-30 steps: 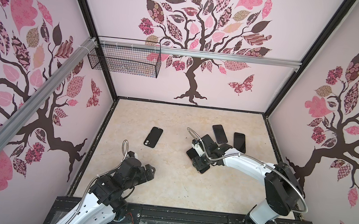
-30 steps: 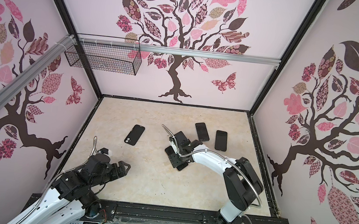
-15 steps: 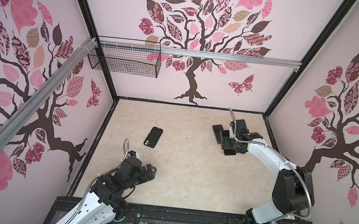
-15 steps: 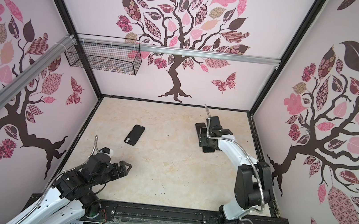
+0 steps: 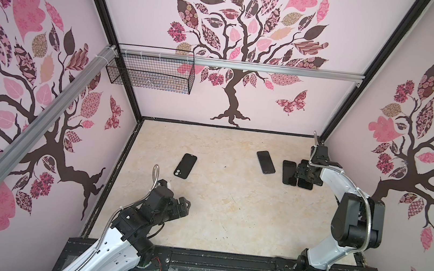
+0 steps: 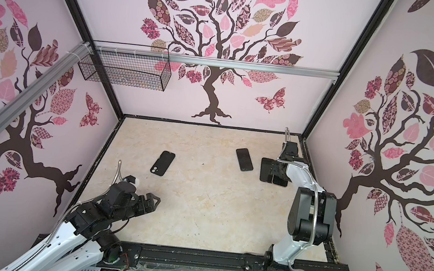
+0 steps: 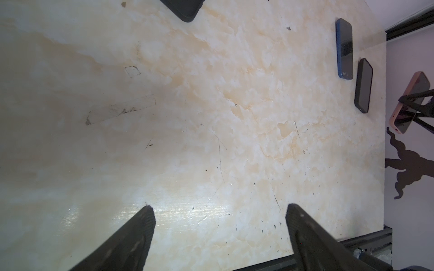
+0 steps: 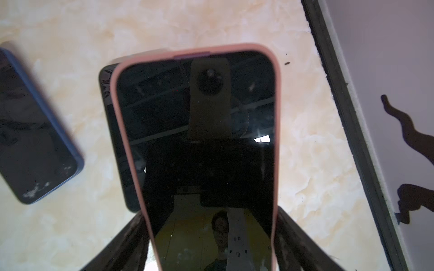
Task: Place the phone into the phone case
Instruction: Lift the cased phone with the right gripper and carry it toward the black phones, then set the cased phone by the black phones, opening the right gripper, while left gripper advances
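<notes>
Lower pink phone [image 8: 199, 140], clamped by sides in right gripper [image 8: 210, 211], flat onto table [image 8: 305, 117] beside black phone [image 8: 112, 117], no overlap, then release; skip empty, wide-open left gripper [image 7: 218, 206].

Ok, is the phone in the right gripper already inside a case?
Yes, a pink case rims the phone held in the right gripper.
</notes>
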You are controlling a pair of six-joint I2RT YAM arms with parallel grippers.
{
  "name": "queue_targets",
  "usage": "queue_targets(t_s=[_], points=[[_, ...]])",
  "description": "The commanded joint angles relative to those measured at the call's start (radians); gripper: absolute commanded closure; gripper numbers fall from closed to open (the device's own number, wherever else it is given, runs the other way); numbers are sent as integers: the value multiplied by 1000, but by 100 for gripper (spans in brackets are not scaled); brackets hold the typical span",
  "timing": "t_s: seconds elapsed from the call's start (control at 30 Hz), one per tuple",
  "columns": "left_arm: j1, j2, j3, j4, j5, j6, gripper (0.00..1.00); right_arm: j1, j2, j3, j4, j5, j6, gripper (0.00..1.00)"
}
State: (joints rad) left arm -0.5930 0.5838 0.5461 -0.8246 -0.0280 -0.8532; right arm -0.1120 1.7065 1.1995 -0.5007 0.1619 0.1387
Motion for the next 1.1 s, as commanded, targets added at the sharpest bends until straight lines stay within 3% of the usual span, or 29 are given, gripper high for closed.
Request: queue_targets(t_s=[0.0,0.77,0.97,1.07], points=[[6,23,62,-8,7,50,9,-21,51,73,47,-6,2,73],[12,131,142,-19,-24,95,7,-85,308,196,40,-30,-7,68],[14,136,143,-9,-30,88,6,-84,336,202,23,-26,-11,59],[14,145,153,-4,-27,89,6,-84,345,206,11,-28,-15,45]])
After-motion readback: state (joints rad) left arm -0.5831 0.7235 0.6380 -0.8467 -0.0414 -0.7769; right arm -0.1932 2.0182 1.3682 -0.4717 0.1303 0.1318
